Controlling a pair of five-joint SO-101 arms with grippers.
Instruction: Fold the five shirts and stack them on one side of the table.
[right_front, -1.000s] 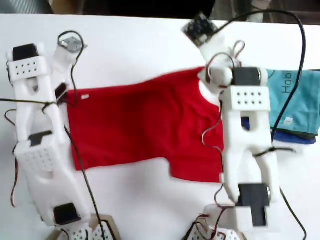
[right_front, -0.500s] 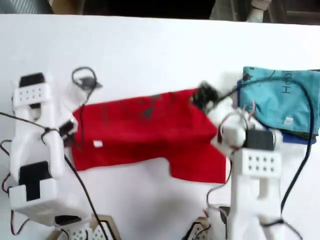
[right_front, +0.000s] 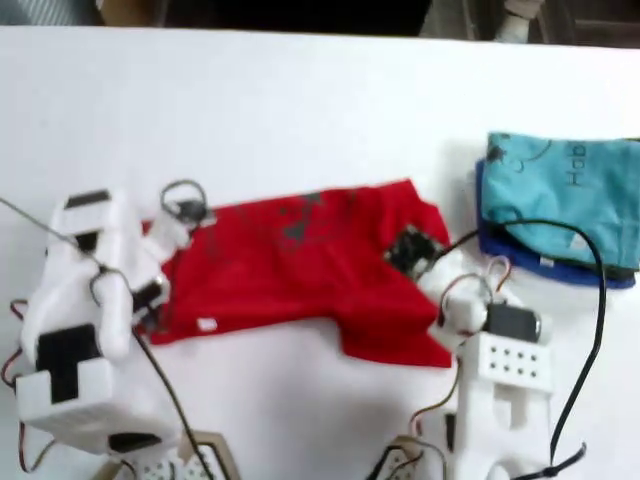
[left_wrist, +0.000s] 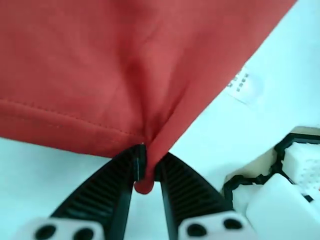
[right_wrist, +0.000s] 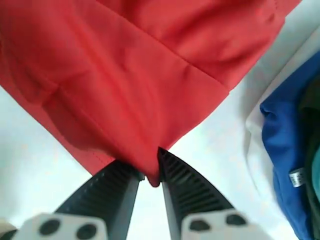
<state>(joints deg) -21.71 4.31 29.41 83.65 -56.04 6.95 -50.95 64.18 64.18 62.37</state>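
Observation:
A red shirt (right_front: 290, 265) lies across the middle of the table, its far edge folded over toward the near side so a dark print shows on top. My left gripper (left_wrist: 146, 172) is shut on a pinched fold of the red shirt (left_wrist: 125, 65) at its left end (right_front: 165, 290). My right gripper (right_wrist: 150, 172) is shut on the red shirt's (right_wrist: 130, 75) edge at its right side (right_front: 425, 275). A folded teal shirt (right_front: 560, 195) sits on a folded blue shirt (right_front: 520, 255) at the right of the table.
The blue shirt (right_wrist: 285, 150) of the stack lies close beside my right gripper. The arm bases (right_front: 80, 390) and cables (right_front: 590, 330) crowd the near edge. Bare white table (right_front: 250, 110) stretches behind the red shirt.
Both grippers have pulled the red shirt's far edge toward the near side, folding it over. The arms drew back toward their bases and the shirt's print now faces up.

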